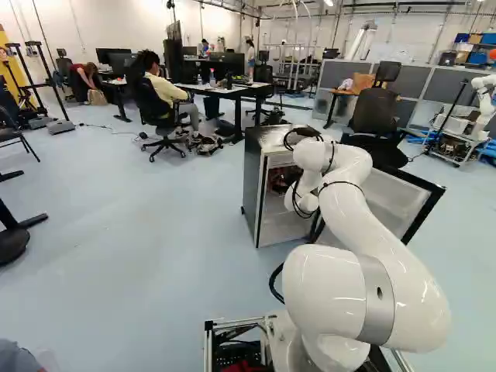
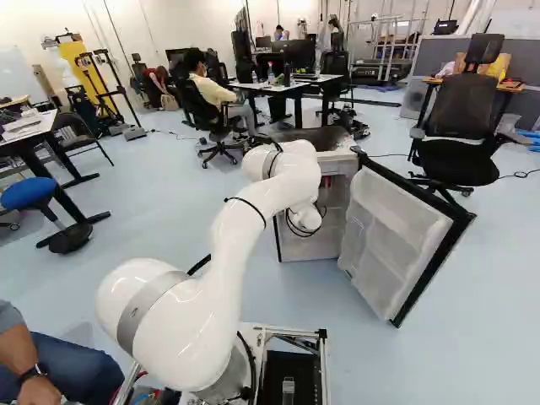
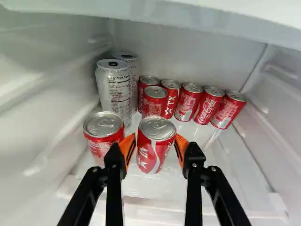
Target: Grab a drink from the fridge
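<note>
inside the fridge (image 1: 252, 182), the gripper (image 3: 155, 136) has its fingers spread, with the front red can (image 3: 155, 147) between them; i see no firm grip. this looks like lining up for the grasp. next, close on both sides, lift, then back out of the fridge, minding the neighbour can (image 3: 101, 134) by the fridge's side wall. the can stands on a pale, glossy shelf (image 3: 225, 162). deeper in the fridge are small red cans (image 3: 187, 102) and tall pale cans (image 3: 113, 89). the door (image 2: 384, 228) hangs open beside the fridge; beyond it, an office chair (image 2: 460, 126) and desks (image 1: 225, 91).

A robotics lab; another robot (image 1: 484, 99), left base view's upper right; desk (image 1: 116, 81) with monitors (image 1: 122, 61), upper left
</note>
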Available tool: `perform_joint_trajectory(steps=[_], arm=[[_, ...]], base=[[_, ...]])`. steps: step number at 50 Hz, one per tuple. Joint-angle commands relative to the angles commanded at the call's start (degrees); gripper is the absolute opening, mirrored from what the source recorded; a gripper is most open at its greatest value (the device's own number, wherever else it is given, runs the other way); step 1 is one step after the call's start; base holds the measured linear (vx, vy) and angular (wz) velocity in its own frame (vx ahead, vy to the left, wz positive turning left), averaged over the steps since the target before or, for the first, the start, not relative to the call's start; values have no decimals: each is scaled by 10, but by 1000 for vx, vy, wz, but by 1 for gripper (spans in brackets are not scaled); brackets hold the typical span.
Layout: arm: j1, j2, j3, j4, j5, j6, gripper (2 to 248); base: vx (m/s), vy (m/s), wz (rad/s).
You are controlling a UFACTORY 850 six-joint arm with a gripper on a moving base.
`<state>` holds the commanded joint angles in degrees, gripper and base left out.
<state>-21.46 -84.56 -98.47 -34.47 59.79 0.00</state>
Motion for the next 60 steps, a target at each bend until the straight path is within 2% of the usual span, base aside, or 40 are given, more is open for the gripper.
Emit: perform_joint_trajectory(steps=[23, 24, 28, 29, 43, 60], arm=[[1, -6, -10, 0, 0, 0, 137], [1, -6, -10, 0, 0, 0, 109], [1, -6, -10, 0, 0, 0, 109], [1, -6, -10, 0, 0, 0, 95], [1, -5, -9, 0, 0, 0, 95], [1, 20, 12, 0, 0, 0, 95]], base=[[0, 0, 0], [0, 0, 0], [0, 0, 0], [0, 0, 0], [0, 0, 0], [0, 0, 0]])
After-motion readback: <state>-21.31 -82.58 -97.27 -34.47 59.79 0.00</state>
